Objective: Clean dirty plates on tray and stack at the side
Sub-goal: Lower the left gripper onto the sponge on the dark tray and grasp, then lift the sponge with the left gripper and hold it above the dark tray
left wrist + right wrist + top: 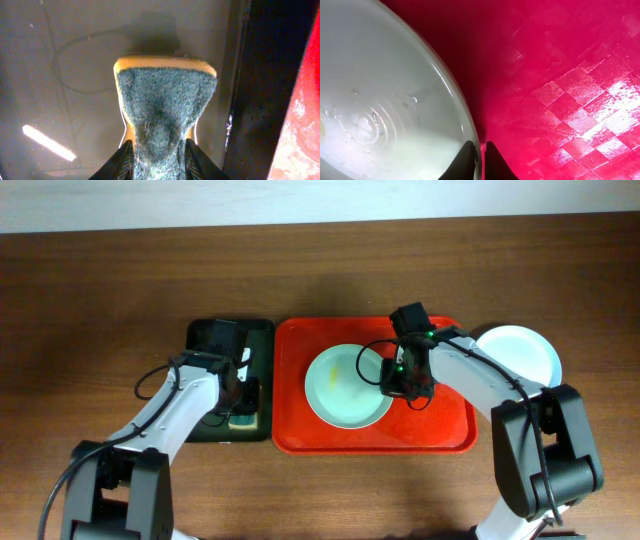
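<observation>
Plate [345, 388], pale mint, carries 1 seemingly yellow smear [359, 364].

Downward overhead, close wrists, shared tray [295, 340]

Your two arms wear white shells over black joints and bases. On your right arm [480, 375], green lights [400, 365] glow by the black right hand [392, 387]. A thin black cable [150, 375] loops off your left arm [180, 405] at nine o'clock.
</observation>
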Robot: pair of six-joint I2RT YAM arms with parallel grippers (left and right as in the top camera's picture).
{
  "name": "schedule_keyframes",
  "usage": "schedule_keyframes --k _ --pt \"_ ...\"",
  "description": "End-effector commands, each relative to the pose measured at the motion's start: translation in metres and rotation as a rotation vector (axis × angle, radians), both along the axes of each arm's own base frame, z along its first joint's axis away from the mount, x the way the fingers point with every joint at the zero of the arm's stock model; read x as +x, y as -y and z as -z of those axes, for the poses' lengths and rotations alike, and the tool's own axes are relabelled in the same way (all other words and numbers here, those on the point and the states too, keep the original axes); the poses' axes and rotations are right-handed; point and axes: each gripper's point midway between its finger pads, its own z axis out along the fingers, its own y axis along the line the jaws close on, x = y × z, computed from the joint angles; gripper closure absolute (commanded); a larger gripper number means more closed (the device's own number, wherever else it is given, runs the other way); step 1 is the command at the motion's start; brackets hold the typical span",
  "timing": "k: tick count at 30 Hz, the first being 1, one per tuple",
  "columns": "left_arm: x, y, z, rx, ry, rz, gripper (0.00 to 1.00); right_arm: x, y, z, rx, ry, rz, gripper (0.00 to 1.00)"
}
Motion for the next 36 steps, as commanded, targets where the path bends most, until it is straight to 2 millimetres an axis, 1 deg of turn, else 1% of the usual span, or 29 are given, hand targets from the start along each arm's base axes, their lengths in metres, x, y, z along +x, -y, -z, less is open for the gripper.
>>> schedule_keyframes --k 1,6,8,9,11,12,14,15,16,18,19,20,21,22,23,24,28,29,30,31,32,33,34,36 --pt "-0.001 0.001 0.006 0.003 -0.011 0.009 0.70 -0.004 0.000 0.005 -0.009 -0.014 0.003 0.89" --pt "-0.004 0.000 0.020 0.012 -0.051 0.009 0.72 -0.003 0.000 0.005 -0.010 -0.014 0.003 0.89" --pt "-0.007 -0.001 0.028 0.017 -0.076 0.009 0.76 -0.004 0.000 0.005 -0.010 -0.014 0.003 0.89" --pt "-0.008 -0.001 0.031 0.020 -0.087 0.009 0.82 -0.004 0.000 0.005 -0.009 -0.015 0.003 0.89" --pt "-0.008 -0.001 0.031 0.020 -0.088 0.009 1.00 -0.004 0.000 0.005 -0.009 -0.015 0.003 0.89" --pt "-0.006 -0.001 0.029 0.018 -0.080 0.007 1.00 -0.004 0.000 0.005 -0.010 -0.015 0.002 0.89" --pt "0.002 -0.001 0.019 0.010 -0.045 0.002 1.00 -0.004 0.000 0.005 -0.010 -0.017 0.003 0.89" --pt "0.014 -0.001 0.003 -0.002 0.011 -0.006 1.00 -0.005 0.000 0.005 -0.010 -0.019 0.003 0.89" --pt "0.022 -0.002 -0.008 -0.009 0.045 -0.013 1.00 -0.005 0.000 0.005 -0.010 -0.021 0.002 0.85" --pt "0.039 -0.007 -0.031 -0.020 0.125 -0.037 1.00 -0.007 -0.004 0.004 0.014 -0.029 -0.001 0.79" --pt "0.049 -0.012 -0.046 -0.020 0.173 -0.053 1.00 -0.007 -0.006 0.004 0.026 -0.032 -0.002 0.78" --pt "0.059 -0.016 -0.059 -0.018 0.218 -0.067 1.00 -0.008 -0.008 0.003 0.041 -0.036 -0.004 0.80" --pt "0.066 -0.018 -0.071 -0.023 0.253 -0.076 1.00 -0.008 -0.010 0.003 0.048 -0.036 -0.005 0.90" --pt "0.071 -0.020 -0.079 -0.026 0.272 -0.081 1.00 -0.008 -0.010 0.003 0.050 -0.037 -0.005 0.96" --pt "0.075 -0.021 -0.085 -0.029 0.290 -0.086 1.00 -0.008 -0.010 0.003 0.050 -0.037 -0.005 0.96" --pt "0.077 -0.020 -0.087 -0.030 0.295 -0.086 1.00 -0.009 -0.010 0.003 0.049 -0.042 -0.004 0.96" --pt "0.074 -0.020 -0.085 -0.028 0.283 -0.084 1.00 -0.014 -0.014 0.002 0.075 -0.065 -0.004 0.96" --pt "0.074 -0.019 -0.085 -0.028 0.282 -0.082 1.00 -0.014 -0.014 0.002 0.077 -0.064 -0.004 0.92" --pt "0.074 -0.019 -0.085 -0.029 0.283 -0.080 1.00 -0.012 -0.014 0.002 0.078 -0.058 -0.004 0.78" --pt "0.074 -0.019 -0.084 -0.028 0.282 -0.080 1.00 -0.007 -0.015 0.001 0.080 -0.037 -0.005 0.69" --pt "0.074 -0.019 -0.084 -0.028 0.280 -0.080 1.00 -0.004 -0.014 0.001 0.076 -0.023 -0.004 0.65" --pt "0.074 -0.019 -0.083 -0.028 0.279 -0.080 1.00 -0.001 -0.014 0.001 0.069 -0.008 -0.003 0.65" --pt "0.073 -0.019 -0.082 -0.027 0.274 -0.080 1.00 0.002 -0.013 0.001 0.065 0.003 -0.003 0.70" --pt "0.071 -0.019 -0.080 -0.024 0.259 -0.080 1.00 0.003 -0.013 0.001 0.062 0.007 -0.002 0.91"
